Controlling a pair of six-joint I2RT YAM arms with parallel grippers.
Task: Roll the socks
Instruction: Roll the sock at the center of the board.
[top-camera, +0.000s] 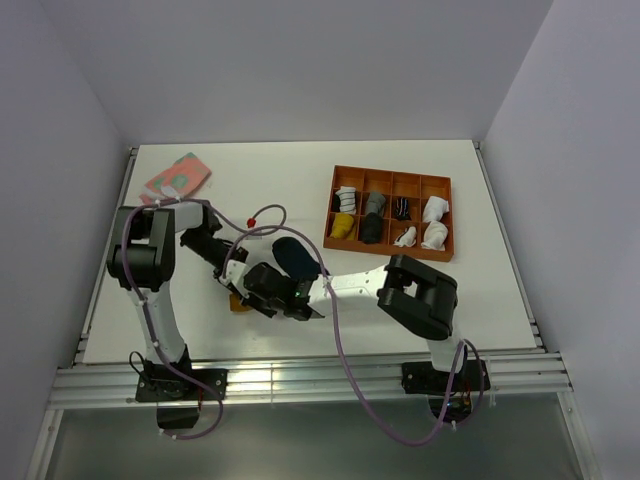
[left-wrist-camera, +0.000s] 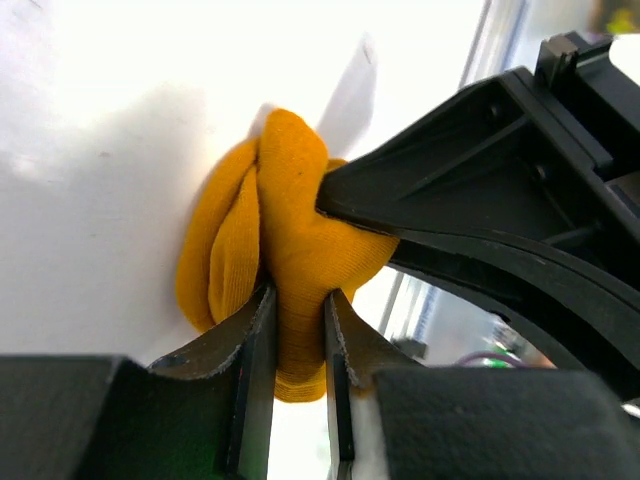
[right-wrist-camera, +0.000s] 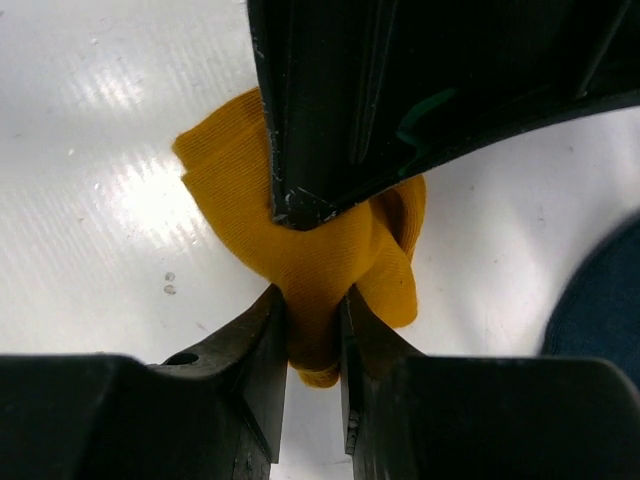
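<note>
Left hand (left-wrist-camera: 299, 305) and right hand (right-wrist-camera: 312, 308) each have their jaws nipped tight on the bunched mustard sock (left-wrist-camera: 300, 225) from two sides down at the tabletop (top-camera: 270, 180), I'd guess so the roll can't spring loose, navy sock (top-camera: 296, 258) lying just beside.

Lab enclosure, white walls (top-camera: 300, 70), aluminium rail (top-camera: 320, 382)

The left arm (top-camera: 150, 262) and right arm (top-camera: 420, 297) are alike: chunky black joint housings linked by white tubular sections, each on a black base (top-camera: 180, 385). A mauve cable (top-camera: 340, 365) trails along each. The left gripper (left-wrist-camera: 297, 335) has matte black fingers (left-wrist-camera: 255, 345) with finely toothed inner edges.
</note>
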